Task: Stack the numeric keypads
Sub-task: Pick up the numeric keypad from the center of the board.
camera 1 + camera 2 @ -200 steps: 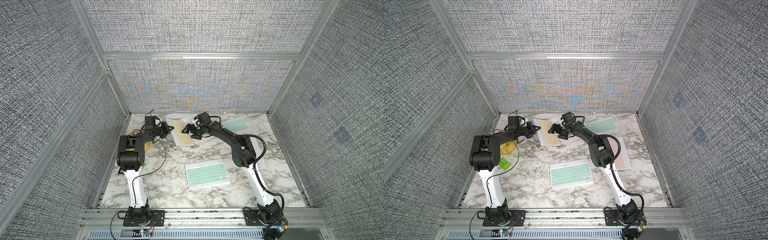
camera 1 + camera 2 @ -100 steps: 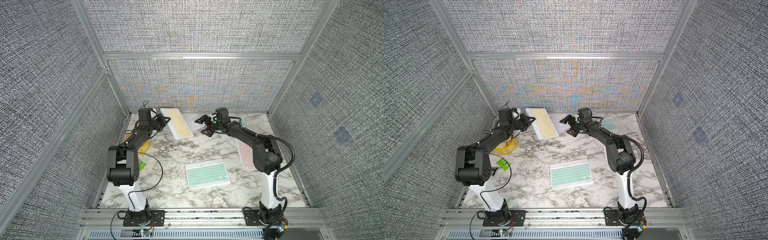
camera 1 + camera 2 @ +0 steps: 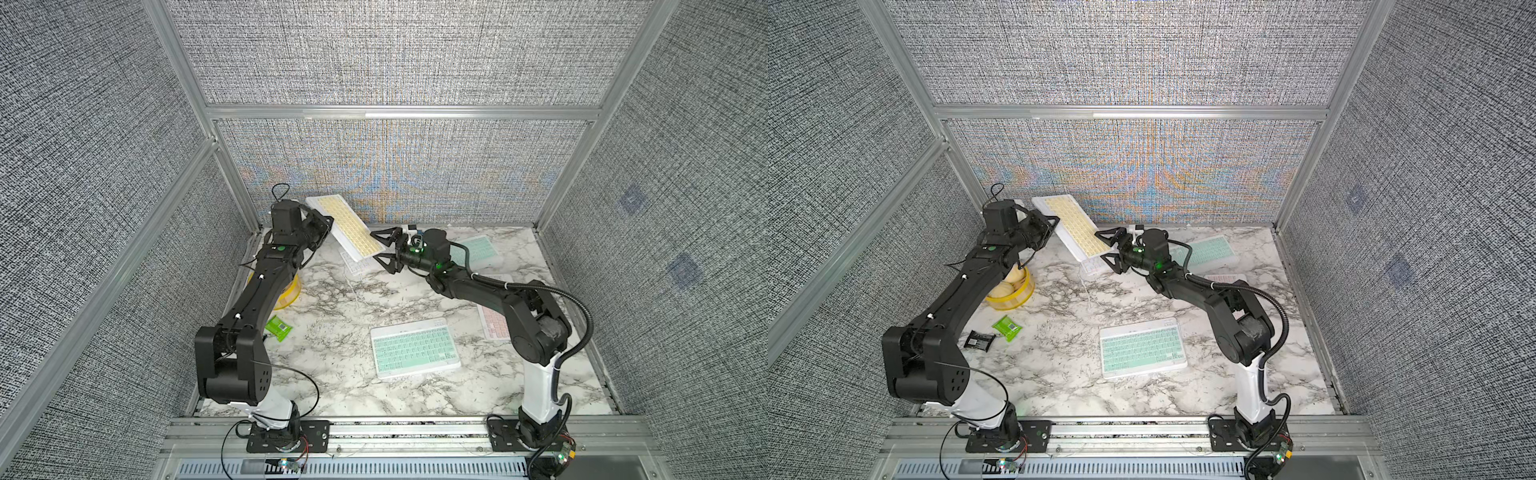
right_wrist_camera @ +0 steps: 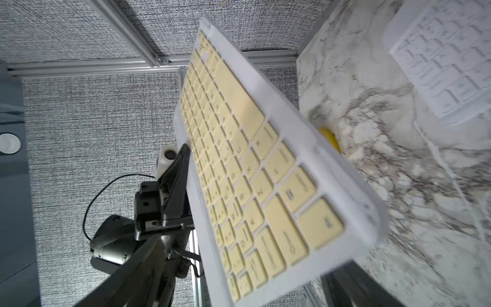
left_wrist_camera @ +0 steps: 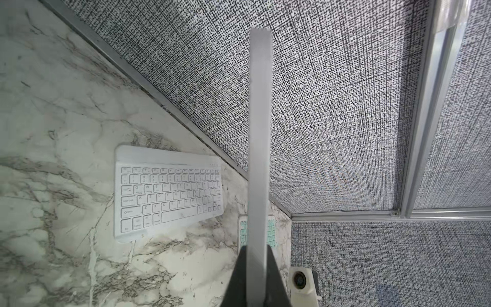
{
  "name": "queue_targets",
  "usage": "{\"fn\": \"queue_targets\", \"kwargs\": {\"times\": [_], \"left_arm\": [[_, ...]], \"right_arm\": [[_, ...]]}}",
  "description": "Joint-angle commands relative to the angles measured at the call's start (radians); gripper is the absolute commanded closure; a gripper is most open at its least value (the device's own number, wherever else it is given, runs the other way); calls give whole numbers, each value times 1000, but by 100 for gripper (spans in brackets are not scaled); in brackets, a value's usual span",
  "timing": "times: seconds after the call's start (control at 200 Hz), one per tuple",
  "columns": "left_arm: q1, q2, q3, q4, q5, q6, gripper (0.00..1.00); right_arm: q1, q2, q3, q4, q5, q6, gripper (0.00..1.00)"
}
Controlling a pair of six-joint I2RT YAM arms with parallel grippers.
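A grey-veined marble tabletop [image 3: 345, 316] lay inside grey woven walls. The left gripper [image 3: 326, 226] was clamped on a long edge of the pale yellow keypad [image 3: 351, 226] and held it tilted in the air near the back wall. The right gripper [image 3: 380, 249] had its jaws spread wide at that keypad's lower end; whether they touched it could not be told. Beneath the raised keypad a white keypad [image 3: 356, 268] lay flat on the marble. The front mint keypad [image 3: 415, 347] lay mid-table and the rear mint keypad [image 3: 478, 249] at back right. The pink keypad [image 3: 494, 326] was partly hidden by the right arm. A yellow bowl [image 3: 289, 293] and a green packet [image 3: 278, 328] sat beside the left arm.
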Motion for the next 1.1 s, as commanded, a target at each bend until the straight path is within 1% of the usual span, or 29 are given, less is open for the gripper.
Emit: {"fn": "queue_targets", "kwargs": {"times": [0.0,0.15,0.22,0.32,0.515,0.72,0.89,0.995,1.095], "left_arm": [[-15,-35,-11,14,-77,-32,100],[-30,-77,-49,9,-131,-54,100],[-37,-95,-71,14,-155,-63,100],[-42,-114,-94,31,-181,-73,100],[-53,-109,-93,37,-187,-77,100],[-64,-89,-92,61,-158,-80,100],[-69,-84,-91,68,-141,-75,100],[-70,-77,-90,86,-105,-81,92],[-72,-72,-90,90,-79,-72,74]], "right_arm": [[16,7,13,125,34,44,16],[31,-6,6,137,65,45,24],[35,-13,1,139,82,49,36],[45,-19,-2,154,96,65,46],[57,-20,4,157,105,76,62],[60,-38,-27,144,129,83,81],[56,-51,-62,154,162,97,89],[49,-49,-64,159,166,99,93],[34,-52,-73,160,170,97,95]]}}
